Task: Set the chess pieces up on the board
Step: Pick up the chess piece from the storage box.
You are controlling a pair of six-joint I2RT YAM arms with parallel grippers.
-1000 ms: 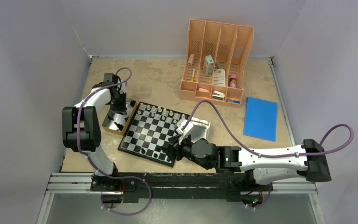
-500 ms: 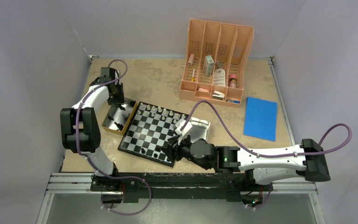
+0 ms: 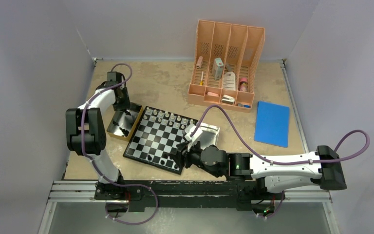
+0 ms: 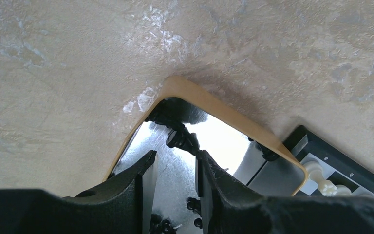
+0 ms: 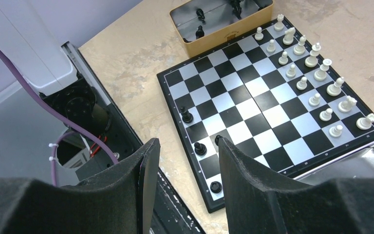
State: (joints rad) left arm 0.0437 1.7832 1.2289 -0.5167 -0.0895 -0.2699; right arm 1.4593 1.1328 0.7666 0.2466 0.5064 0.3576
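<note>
Lavender walls close round a mottled beige desk, and the board lies turned at an angle a little toward 9 o'clock from the middle. White pieces stand in two rows along its far edge, toward 1 o'clock, while only a few black pieces stand on the squares near its 6 o'clock corner. Against the board's 9 o'clock side sits a tan-rimmed tin with a shiny floor, and spare black figures lie inside it. The left pincer hangs over the tin's far corner with its fingers apart and nothing between them. The right pincer hovers above the board's near corner, fingers likewise apart and holding nothing, a black pawn showing just beside one fingertip. A silver tray touches the board at its 3 o'clock side, partly under the right arm. At 1 o'clock stands a peach file organiser with small odds in its slots, and a blue sheet lies flat at 3 o'clock.
</note>
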